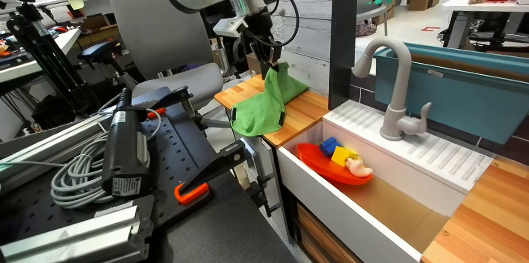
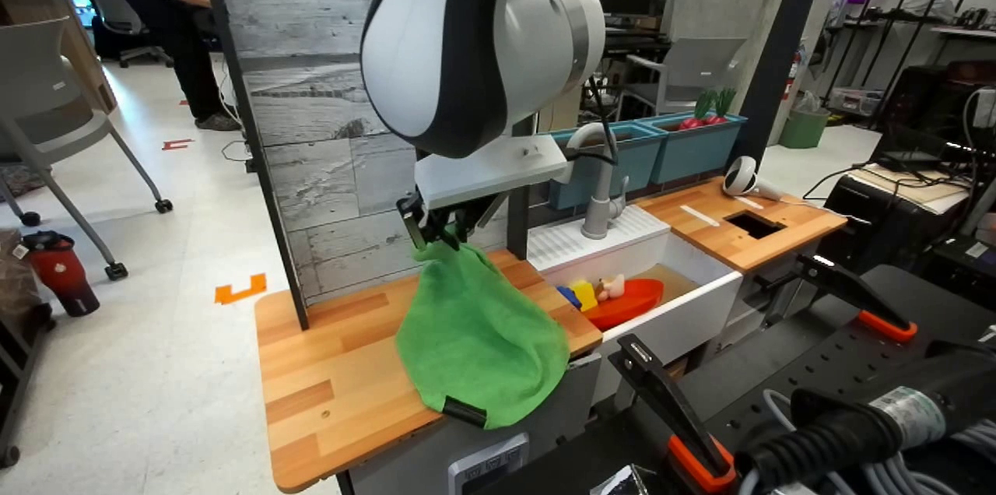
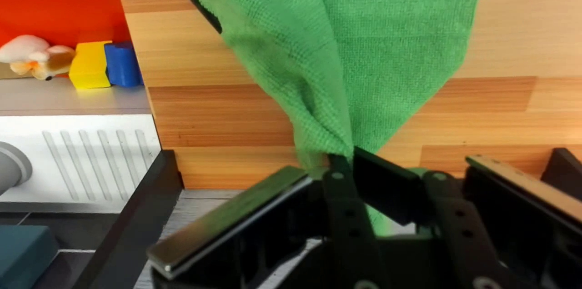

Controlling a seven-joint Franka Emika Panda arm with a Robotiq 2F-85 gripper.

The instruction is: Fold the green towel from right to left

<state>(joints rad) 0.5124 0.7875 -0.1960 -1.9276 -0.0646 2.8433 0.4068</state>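
Green towel is partly lifted right now: the claw has a gathered bit of it pinched tight, and the rest drapes down onto the wooden bench, beside the sink. What bugs me is the lower end. In both exterior views it hangs past the bench edge opposite the plank wall, with a black strip on its border. So if the claw drags toward that side, or lets go early, I reckon the towel's own weight could pull it down off the bench. The pinch looks small too, so a hard tug might slip it loose. And it's bunched up near the claw, so lowering it straight down would probably give you a crumpled heap, not a neat right-to-left fold. Wall's pretty near as well, so a sloppy swing could bump it.
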